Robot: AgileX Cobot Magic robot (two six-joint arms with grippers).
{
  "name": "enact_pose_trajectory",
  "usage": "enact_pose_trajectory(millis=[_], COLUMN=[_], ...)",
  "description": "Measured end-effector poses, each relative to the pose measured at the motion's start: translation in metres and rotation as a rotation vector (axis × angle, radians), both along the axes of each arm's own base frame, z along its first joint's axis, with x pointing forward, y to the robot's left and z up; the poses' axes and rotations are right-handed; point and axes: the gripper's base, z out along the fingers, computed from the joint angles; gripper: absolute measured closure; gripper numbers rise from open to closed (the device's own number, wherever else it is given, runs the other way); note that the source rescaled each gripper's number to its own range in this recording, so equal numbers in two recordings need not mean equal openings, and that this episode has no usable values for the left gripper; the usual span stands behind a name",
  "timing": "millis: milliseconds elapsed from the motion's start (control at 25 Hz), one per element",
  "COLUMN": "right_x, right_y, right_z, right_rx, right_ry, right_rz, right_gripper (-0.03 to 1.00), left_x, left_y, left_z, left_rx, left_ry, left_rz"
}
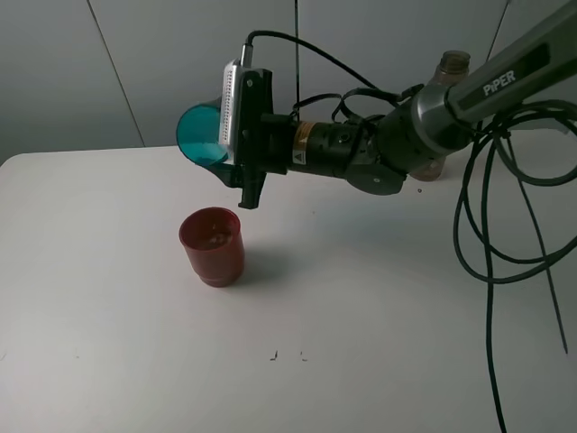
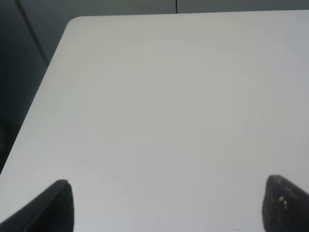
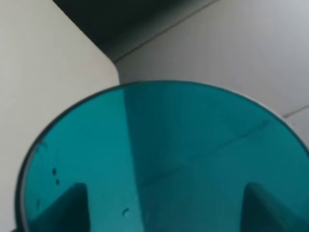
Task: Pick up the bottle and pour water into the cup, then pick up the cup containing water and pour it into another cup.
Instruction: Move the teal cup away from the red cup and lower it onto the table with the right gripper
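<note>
Two tiny dark specks [image 1: 287,355] sit on the bare white counter [image 1: 108,343] nearest the high camera, with loops of black cable [image 1: 491,234] hanging down at the right edge of that view.

Farther in, the red cup [image 1: 213,245] stands upright on the counter, left of centre, its mouth open upward and something pale faintly visible inside; what it is cannot be made out.

Above and just behind the red cup, the right pincer [image 1: 236,135] is held in the air with its arm [image 1: 433,117] reaching in level from the right. It is clamped on the teal cup [image 1: 204,133], which is tipped on its side with its mouth facing left, hanging off the counter a little above the red cup's far rim. In the right wrist view the teal cup [image 3: 164,159] fills most of the picture, and the two fingers [image 3: 63,208] show as dark shapes through its translucent wall on either side.

Behind the right arm, near the counter's far right edge, the bottle [image 1: 448,108] stands upright, mostly hidden by the arm, with only its neck and a bit of its base showing.

The left pincer [image 2: 166,205] appears only in its own wrist view: two dark fingertips [image 2: 53,208] well apart, nothing between them, over bare counter [image 2: 169,96] near a corner.
</note>
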Motion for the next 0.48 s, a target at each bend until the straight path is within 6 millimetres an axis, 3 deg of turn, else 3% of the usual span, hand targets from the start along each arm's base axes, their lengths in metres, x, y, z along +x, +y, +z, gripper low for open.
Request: enact_pose_trajectory(millis=[280,480], right_x=[0.002,0.002], right_y=[-0.005,-0.005], right_z=[0.019,0.020], right_rx=[0.199,0.327], right_ry=[0.370,0.575], right_rz=[-0.152,-0.201], right_gripper=[0.89,0.89], left_x=[0.000,0.000], left_y=[0.000,0.000], left_z=[0.000,0.000], left_rx=[0.000,0.000], left_ry=[0.000,0.000], left_rz=[0.000,0.000])
